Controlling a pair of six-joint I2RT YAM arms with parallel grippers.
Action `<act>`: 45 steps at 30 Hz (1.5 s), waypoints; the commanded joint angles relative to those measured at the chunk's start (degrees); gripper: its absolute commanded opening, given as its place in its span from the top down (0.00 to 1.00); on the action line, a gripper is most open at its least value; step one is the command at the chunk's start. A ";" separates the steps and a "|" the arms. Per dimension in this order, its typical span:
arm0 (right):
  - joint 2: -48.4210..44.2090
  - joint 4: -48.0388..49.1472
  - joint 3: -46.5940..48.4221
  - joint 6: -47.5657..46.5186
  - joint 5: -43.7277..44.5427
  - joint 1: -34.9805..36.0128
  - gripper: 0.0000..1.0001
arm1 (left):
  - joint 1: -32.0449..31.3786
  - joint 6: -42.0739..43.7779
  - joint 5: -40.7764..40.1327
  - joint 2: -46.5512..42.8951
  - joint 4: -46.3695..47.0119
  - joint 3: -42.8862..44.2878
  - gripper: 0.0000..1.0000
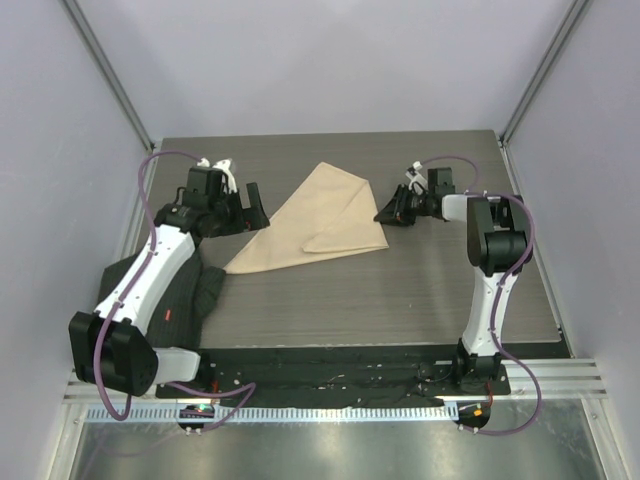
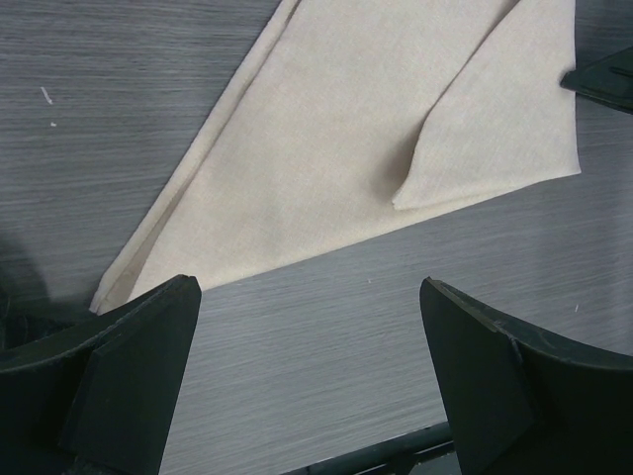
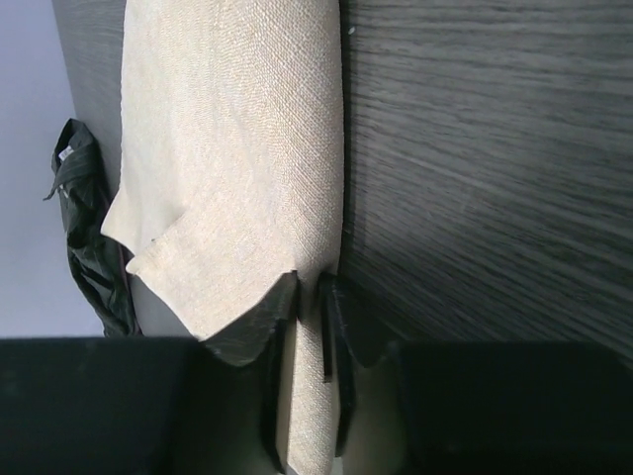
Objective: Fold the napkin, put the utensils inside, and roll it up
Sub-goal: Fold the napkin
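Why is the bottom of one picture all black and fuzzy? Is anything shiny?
Right wrist view: the black right pincer, shut on the beige cloth napkin, sits so near the lens its base looks dark, soft. Left wrist view: sharp, with a soft shadow beneath the napkin's flap. Top external view: even light, glare on the silver metal sheet.

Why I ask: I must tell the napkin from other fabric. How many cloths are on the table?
2. The beige napkin lies folded mid-table, one edge held by the right gripper; a dark ribbed cloth at the left, partly under the left arm. Others may be hidden.
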 commanded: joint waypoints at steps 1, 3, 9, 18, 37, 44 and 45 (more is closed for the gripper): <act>1.23 0.53 1.10 0.73 2.17 0.82 0.84 | -0.11 0.19 0.09 -1.57 1.89 0.09 0.00; 1.05 0.27 0.83 1.34 3.32 0.73 0.97 | -0.11 0.19 0.27 -1.31 1.97 0.09 0.00; -2.54 2.10 -2.76 2.75 9.73 0.21 0.99 | -0.11 0.28 -0.60 -0.69 2.15 0.62 0.00; -14.84 4.66 -16.46 7.06 20.37 -8.14 0.99 | -0.19 -2.18 0.52 -0.25 5.48 -0.08 0.00; -33.66 -4.47 -26.59 3.72 26.53 -17.11 0.81 | -3.18 -17.29 -3.95 0.79 26.49 -19.32 0.03; -37.61 -5.61 -26.68 3.63 23.81 -17.11 0.62 | -2.66 -24.23 -2.01 7.57 37.89 -22.40 0.19; -38.05 -5.79 -26.68 3.80 23.54 -17.11 0.61 | -2.57 -25.03 -2.10 8.09 39.57 -23.02 0.21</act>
